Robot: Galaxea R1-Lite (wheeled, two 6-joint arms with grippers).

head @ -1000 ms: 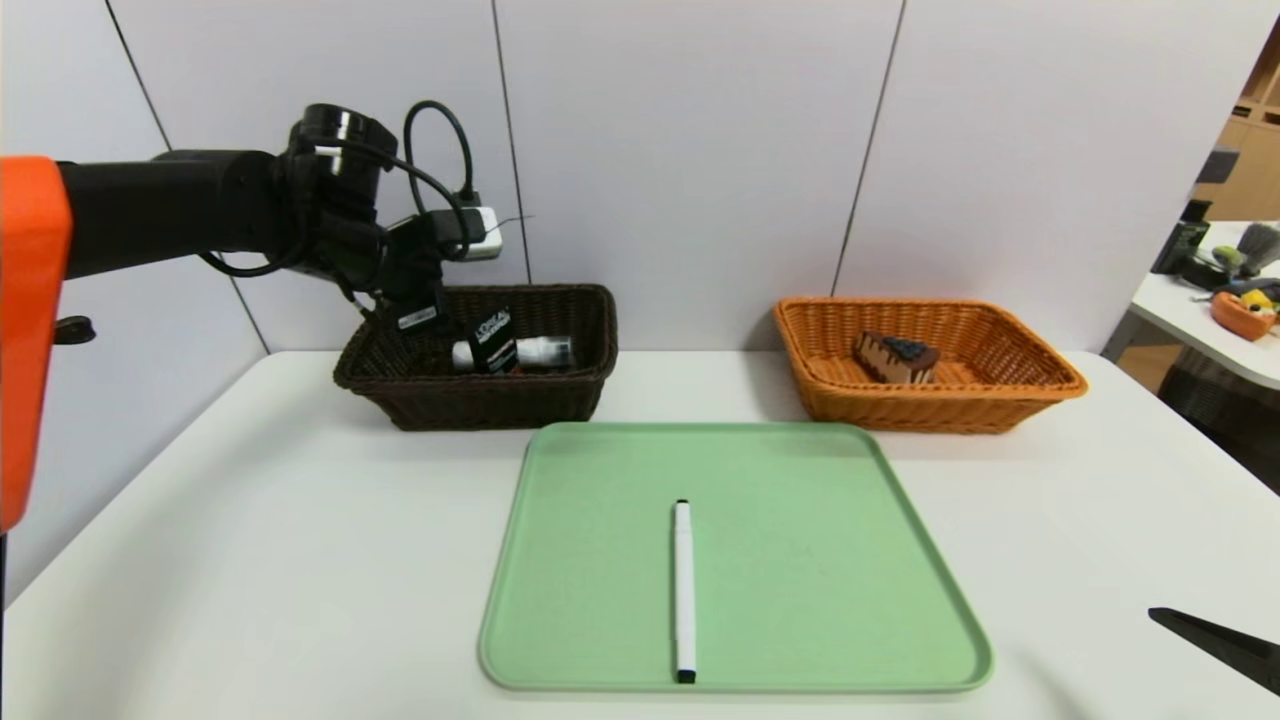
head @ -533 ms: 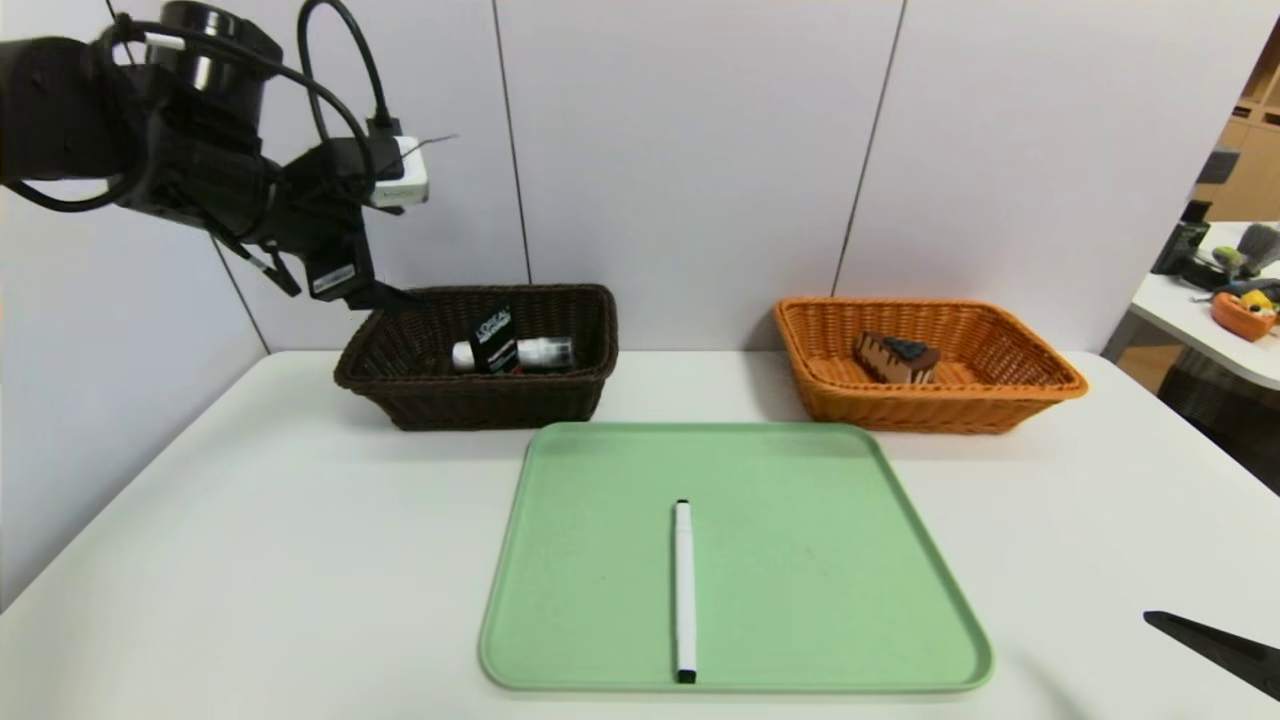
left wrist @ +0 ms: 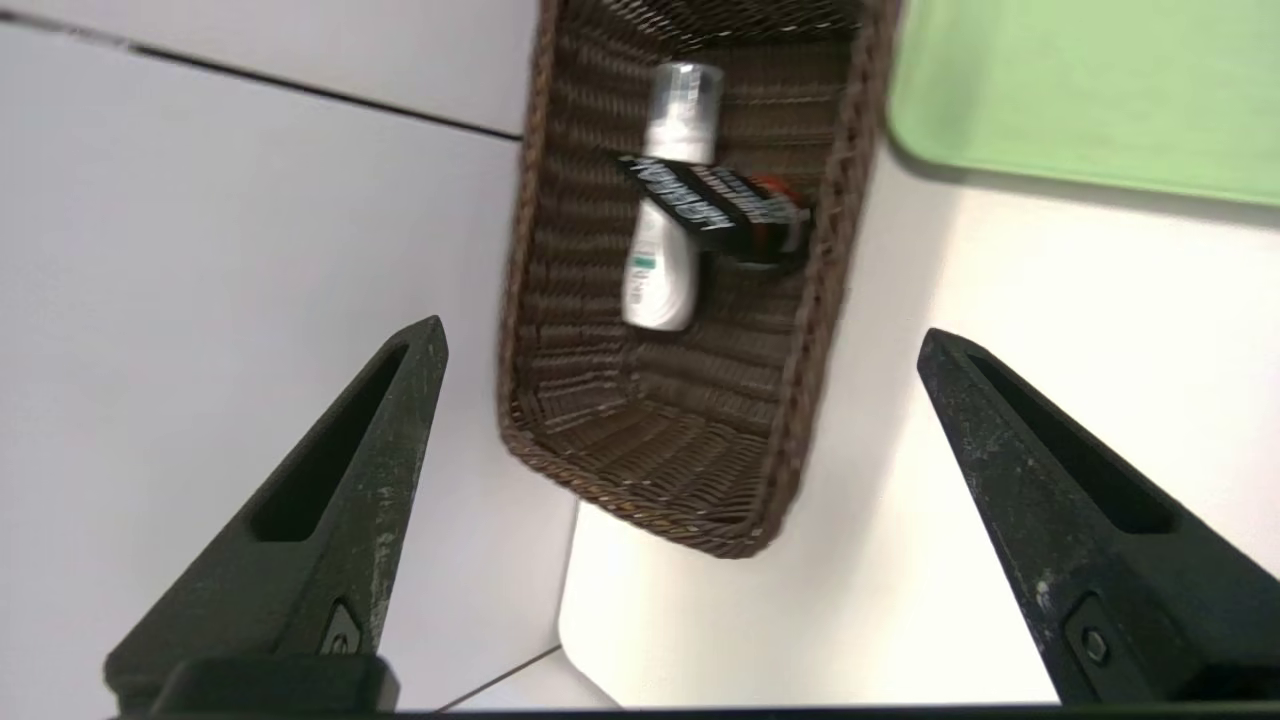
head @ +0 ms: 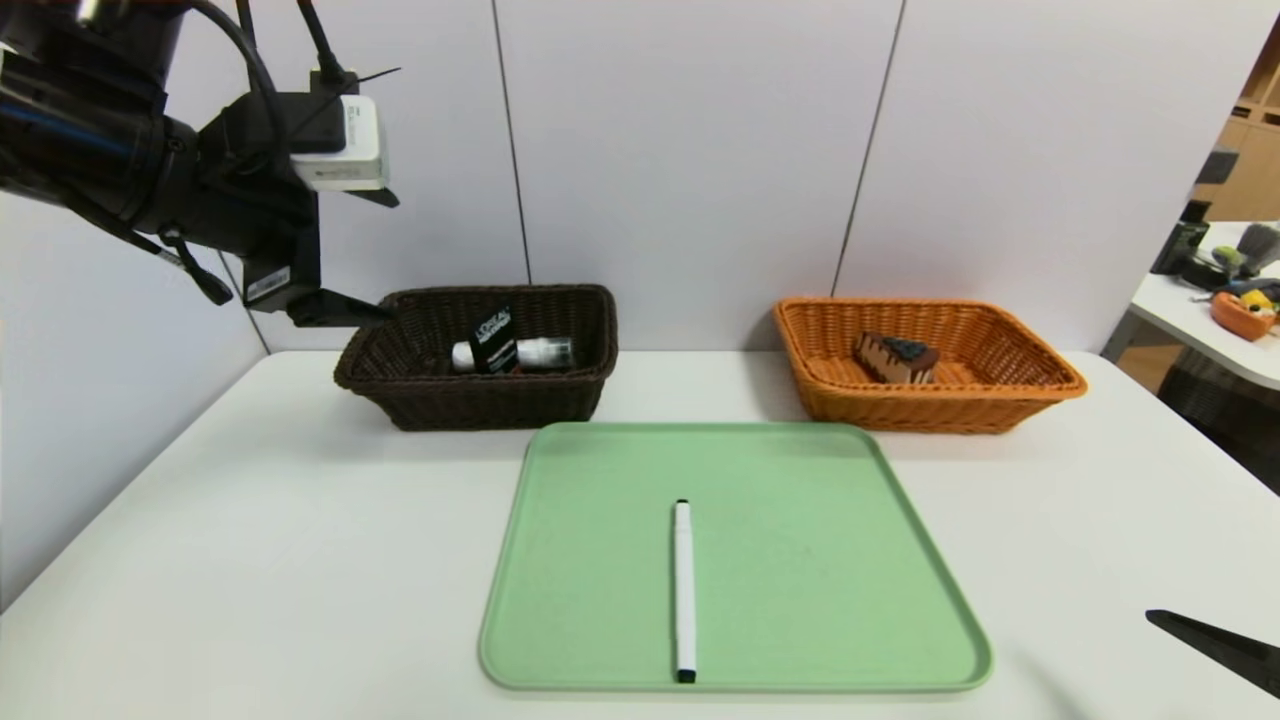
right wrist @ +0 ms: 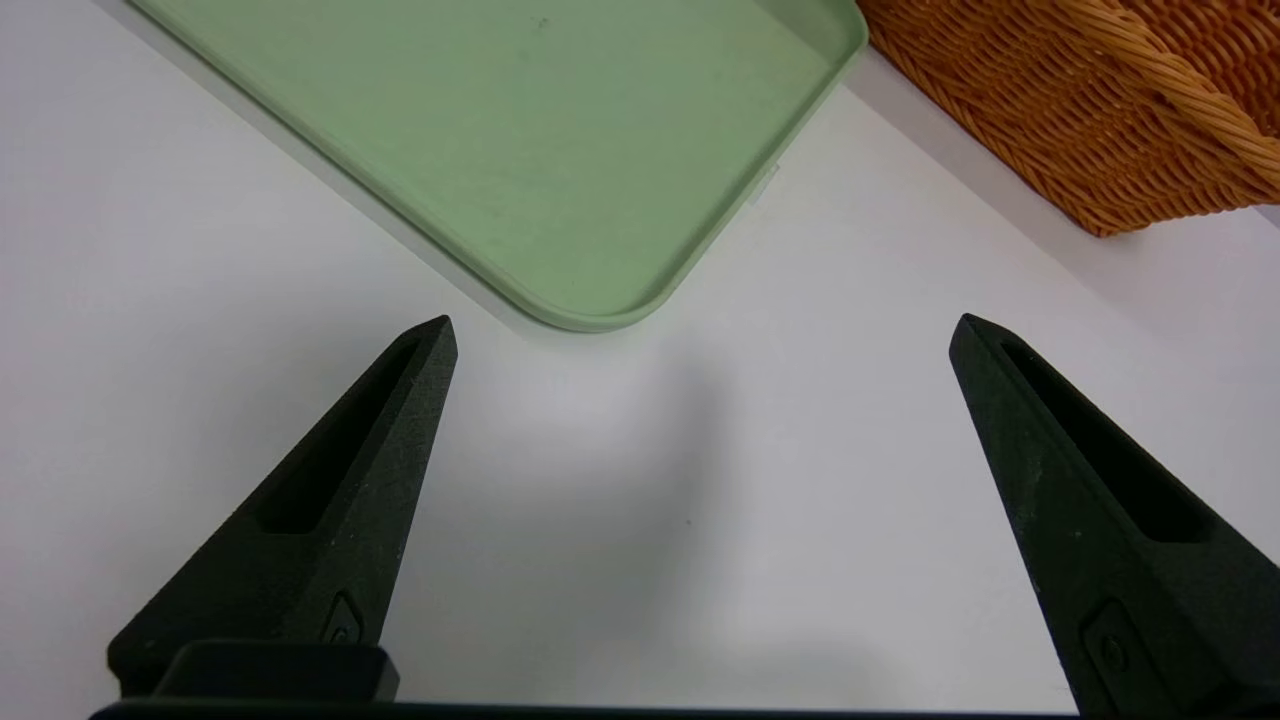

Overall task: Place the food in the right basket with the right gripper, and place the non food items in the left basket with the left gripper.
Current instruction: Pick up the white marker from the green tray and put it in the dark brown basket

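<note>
A dark brown basket [head: 480, 405] [left wrist: 650, 480] at the back left holds a white bottle [head: 530, 352] [left wrist: 665, 250] and a black tube [head: 492, 342] [left wrist: 715, 200]. In the orange basket [head: 1040, 385] [right wrist: 1100, 100] at the back right lies a chocolate cake slice [head: 895, 358]. A white marker pen [head: 683, 590] lies lengthwise on the green tray [head: 800, 560] [right wrist: 560, 150]. My left gripper [head: 335, 308] [left wrist: 680, 328] hangs open and empty, high above the brown basket's left end. My right gripper [head: 1215, 645] [right wrist: 702, 319] stands open and empty over the table, right of the tray's near corner.
The white table [head: 250, 550] runs round the tray, with a wall of pale panels close behind the baskets. A second table [head: 1235, 290] with clutter stands off to the far right.
My left arm has lifted up and back to the left, away from over the brown basket, its jaws spreading a little wider. The black tube stays in the basket. The right arm has not moved.
</note>
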